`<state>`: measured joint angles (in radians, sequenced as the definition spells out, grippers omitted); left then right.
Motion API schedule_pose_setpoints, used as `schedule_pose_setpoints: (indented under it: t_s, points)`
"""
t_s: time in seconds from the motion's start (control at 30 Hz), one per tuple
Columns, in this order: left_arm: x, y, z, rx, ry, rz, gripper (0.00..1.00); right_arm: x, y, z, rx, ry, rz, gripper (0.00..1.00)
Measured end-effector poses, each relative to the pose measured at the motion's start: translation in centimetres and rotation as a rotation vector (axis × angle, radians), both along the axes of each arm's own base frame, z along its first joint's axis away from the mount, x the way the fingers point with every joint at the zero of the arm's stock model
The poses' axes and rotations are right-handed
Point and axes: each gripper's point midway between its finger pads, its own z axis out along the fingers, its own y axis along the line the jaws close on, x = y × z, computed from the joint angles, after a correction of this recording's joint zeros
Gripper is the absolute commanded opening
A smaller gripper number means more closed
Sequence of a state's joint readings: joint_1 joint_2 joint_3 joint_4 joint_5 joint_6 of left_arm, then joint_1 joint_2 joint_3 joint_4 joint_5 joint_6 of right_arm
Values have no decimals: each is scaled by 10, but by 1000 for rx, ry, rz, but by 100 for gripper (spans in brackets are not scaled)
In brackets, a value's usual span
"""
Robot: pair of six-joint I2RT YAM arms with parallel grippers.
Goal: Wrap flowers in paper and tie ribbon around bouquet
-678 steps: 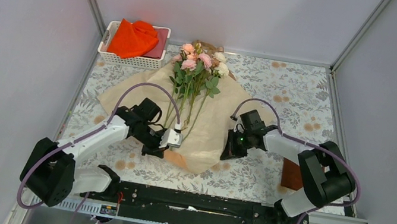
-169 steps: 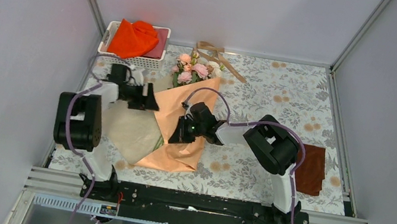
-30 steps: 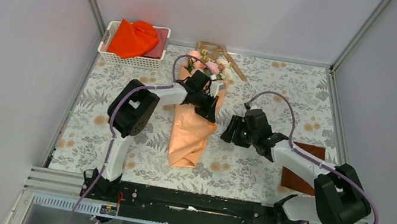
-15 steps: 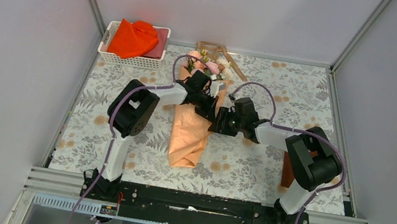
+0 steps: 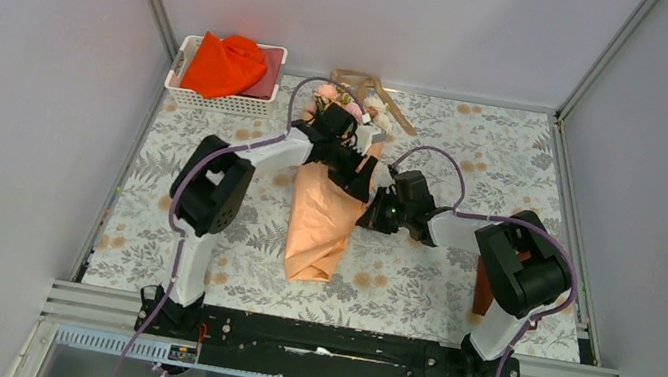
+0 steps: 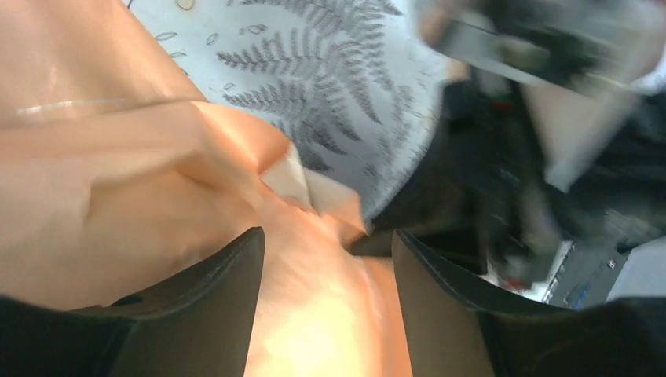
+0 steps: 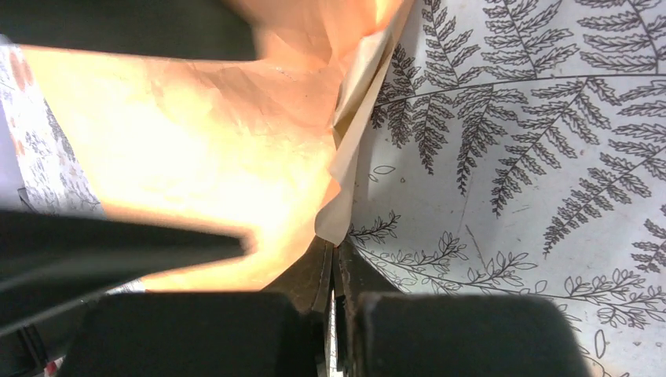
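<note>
Moved: left gripper [image 6: 326, 236] has opened, right gripper [image 7: 335, 259] has closed
Left gripper: fingers apart over the paper [image 7: 196, 141]
Right gripper: pinched on the paper's edge flap
Bouquet [image 5: 323, 222]: crinkled peach cone lying on the mat [image 5: 476, 160]
Flowers [image 5: 348, 105]: pink blooms at far end, beside ribbon [image 5: 393, 112]

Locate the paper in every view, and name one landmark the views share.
Top external: the paper lies at centre, a long cone between the arms.
Left wrist: it fills the left and bottom, behind the open left gripper.
Right wrist: upper left, its edge pinched in the right gripper.
Shared landmark: the fern-print mat, bordering the paper's edge.
</note>
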<state>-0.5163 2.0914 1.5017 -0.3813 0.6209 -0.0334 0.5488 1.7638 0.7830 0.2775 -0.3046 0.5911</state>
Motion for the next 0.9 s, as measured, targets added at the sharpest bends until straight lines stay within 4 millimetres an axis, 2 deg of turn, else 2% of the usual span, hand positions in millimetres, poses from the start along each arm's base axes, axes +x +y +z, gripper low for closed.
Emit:
schedule_pose_setpoints:
  t_s: [0.07,0.1,0.2,0.27,0.33,0.5,0.6,0.77,0.9]
  points:
    - [-7,5,24,-4,-42,-45,67,0,0,0,8,2,-8,0]
    - [-12,8,39,-10,-78,-74,62,0,-1,-1,12,2,-13,0]
    - [-28,19,85,-27,-233,-162,32,1,-1,0,25,4,-24,0]
    - [-42,25,98,-16,-297,-201,22,1,-1,0,30,4,-30,0]
    - [-59,31,89,29,-339,-248,20,1,0,0,37,5,-35,0]
    - [-104,47,9,219,-273,-360,19,2,0,-1,58,11,-48,0]
    - [-131,54,-21,312,-257,-440,19,4,0,-1,76,16,-59,0]
    - [-167,39,-30,353,-381,-590,21,5,1,-1,99,23,-78,0]
    - [-187,32,-37,378,-466,-678,22,6,1,-1,107,25,-88,0]
